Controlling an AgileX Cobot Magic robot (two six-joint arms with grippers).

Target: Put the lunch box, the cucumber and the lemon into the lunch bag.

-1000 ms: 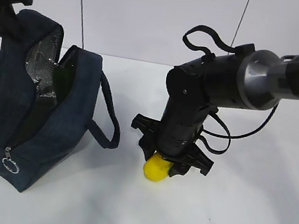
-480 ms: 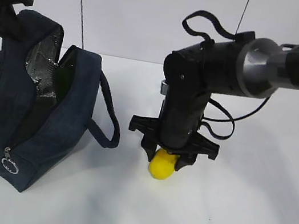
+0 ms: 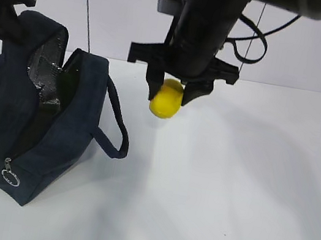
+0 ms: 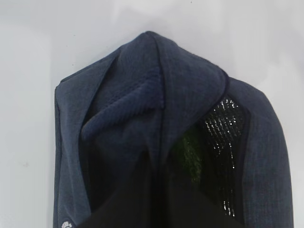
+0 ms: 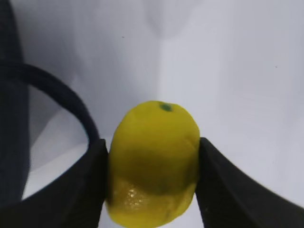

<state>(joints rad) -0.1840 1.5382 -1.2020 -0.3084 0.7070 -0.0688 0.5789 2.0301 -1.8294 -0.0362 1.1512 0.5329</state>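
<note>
The right end effector (image 3: 168,93) is hanging well above the white bench (image 3: 247,191) with the lemon (image 3: 166,98) clamped between its two dark fingers (image 5: 80,190), one pressing on each side of the fruit. From the right wrist view the lemon (image 5: 153,161) is filling the gap between the fingers, its small green stem end pointing away from the camera, and the curved strap of a handle (image 5: 66,102) is showing just to its left, lower down. The lemon is hanging clear of the bench, up and to the right of the lunch bag (image 3: 28,128), not over its opening. The lunch bag is sitting on the left part of the bench with its top gaping; the silver lining (image 3: 44,71) is catching the light inside, and something dark green is showing within the opening, though I cannot tell exactly what it is. A silver ring pull (image 3: 11,177) is dangling at the near lower end of the zipper, and one loop handle (image 3: 115,127) is drooping down the bag's right side toward the bench. The left end effector (image 3: 9,6) is sitting at the far top edge of the bag, its fingers together and pinching the navy fabric there; in the left wrist view the fabric (image 4: 142,95) is bunching up into a peak in front of the camera, with the lining and a green patch (image 4: 190,152) visible to the right of the fold.
</note>
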